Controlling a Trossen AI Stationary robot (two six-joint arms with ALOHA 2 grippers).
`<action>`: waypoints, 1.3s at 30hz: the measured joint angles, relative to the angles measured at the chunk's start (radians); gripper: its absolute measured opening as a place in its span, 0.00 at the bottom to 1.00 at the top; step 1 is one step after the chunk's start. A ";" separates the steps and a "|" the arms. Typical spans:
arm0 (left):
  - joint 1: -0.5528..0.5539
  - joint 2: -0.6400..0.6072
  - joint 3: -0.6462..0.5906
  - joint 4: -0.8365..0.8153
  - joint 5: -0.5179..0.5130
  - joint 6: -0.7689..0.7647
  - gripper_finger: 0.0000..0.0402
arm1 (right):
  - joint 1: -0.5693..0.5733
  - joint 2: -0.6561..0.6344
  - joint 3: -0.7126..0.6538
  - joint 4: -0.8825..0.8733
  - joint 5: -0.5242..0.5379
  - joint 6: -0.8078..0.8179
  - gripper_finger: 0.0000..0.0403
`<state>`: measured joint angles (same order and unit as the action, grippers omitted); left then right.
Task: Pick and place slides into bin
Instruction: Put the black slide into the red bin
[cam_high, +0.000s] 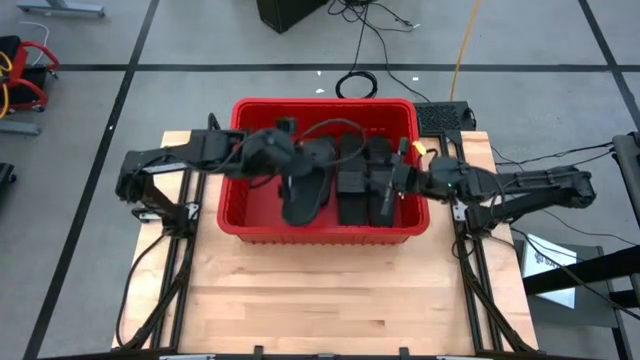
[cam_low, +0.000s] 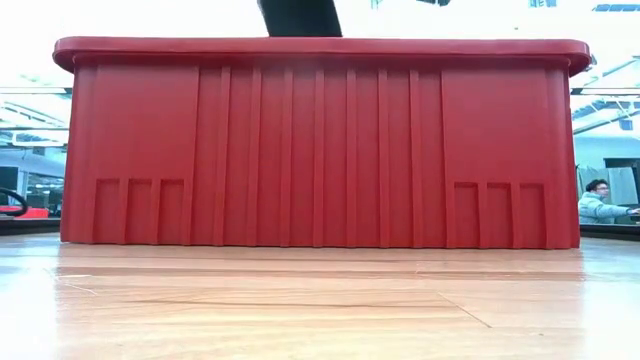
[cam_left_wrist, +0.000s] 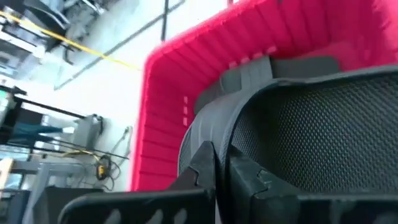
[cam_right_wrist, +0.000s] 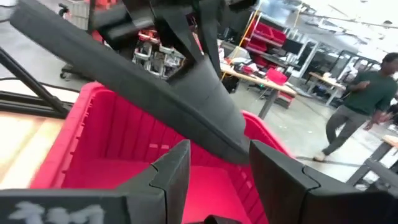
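We note both arms reaching over the red bin (cam_high: 258, 229): the left gripper (cam_high: 296, 163) is clamped on one slide (cam_high: 303, 195) held tilted above the slides (cam_high: 366, 185) lying inside, while the right gripper (cam_high: 397, 180) hovers with fingers apart.

Grey tiled floor (cam_high: 200, 40) with dark seams, cables (cam_high: 356, 80), wooden table (cam_high: 330, 290), workshop benches (cam_right_wrist: 273, 81).

Light wooden tabletop (cam_high: 330, 290) sits on grey tiled floor (cam_high: 90, 260); black cables (cam_high: 355, 82) coil behind it, a yellow cord (cam_high: 462, 45) alongside, one person (cam_right_wrist: 357, 109) walking beyond.
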<state>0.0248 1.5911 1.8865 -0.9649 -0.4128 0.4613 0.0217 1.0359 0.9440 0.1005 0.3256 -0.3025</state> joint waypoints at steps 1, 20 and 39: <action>0.031 -0.008 -0.028 0.020 0.025 0.020 0.02 | -0.020 0.000 0.000 -0.005 -0.019 0.003 0.38; 0.319 -0.090 -0.707 0.789 0.119 0.159 0.05 | -0.261 0.001 0.000 -0.069 -0.086 -0.001 0.38; 0.213 -0.019 -0.871 0.953 -0.096 0.085 0.05 | -0.402 0.094 0.000 -0.069 -0.279 0.037 0.38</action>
<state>0.2374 1.5722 1.0153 -0.0121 -0.5089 0.5459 -0.3805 1.1302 0.9440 0.0315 0.0467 -0.2652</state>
